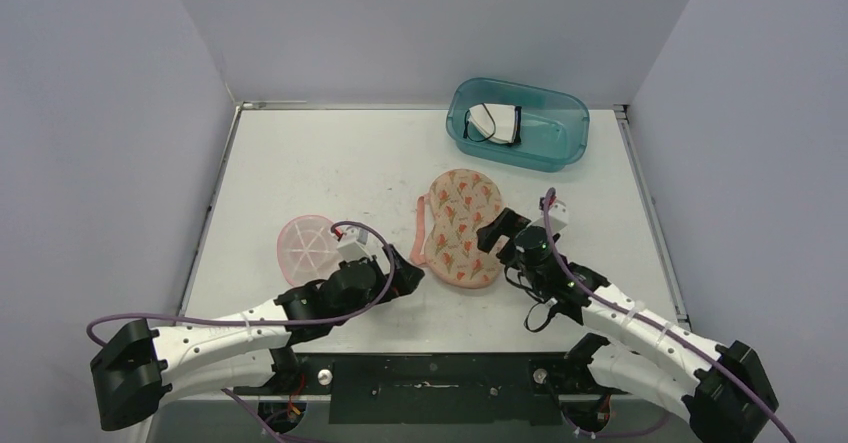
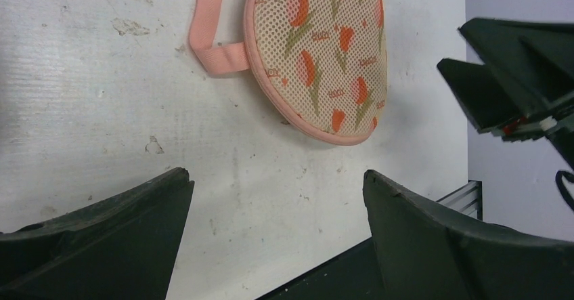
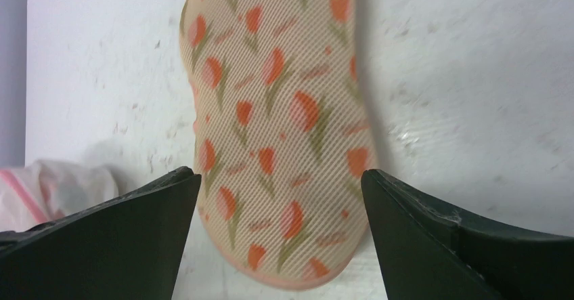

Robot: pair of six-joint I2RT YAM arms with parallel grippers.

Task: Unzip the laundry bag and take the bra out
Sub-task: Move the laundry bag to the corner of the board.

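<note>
**Two open grippers flanking one floral bag at mid-table**

From the left: one pink round mesh piece (image 1: pixel 303 247) is lying alone, then the left gripper (image 2: pixel 274 177) is hanging with fingers spread wide, holding nothing, just short of the one floral laundry bag (image 1: pixel 462 228), which is lying flat in the middle of the table (image 1: pixel 330 163). The right gripper (image 3: pixel 279 175) is hovering over the bag's near end, equally wide and empty. Furthest right, at the back, one teal bin (image 1: pixel 572 131) is holding one white item with black straps (image 1: pixel 490 123). The bag is looking light, soft and limp, and likely to be sliding on the smooth top. So it is probably wanting one gripper pinning its single strap loop (image 2: pixel 210 43) or pink edge while the other is working the zip. The zip's pull isn't showing, and neither is the bra inside.
</note>
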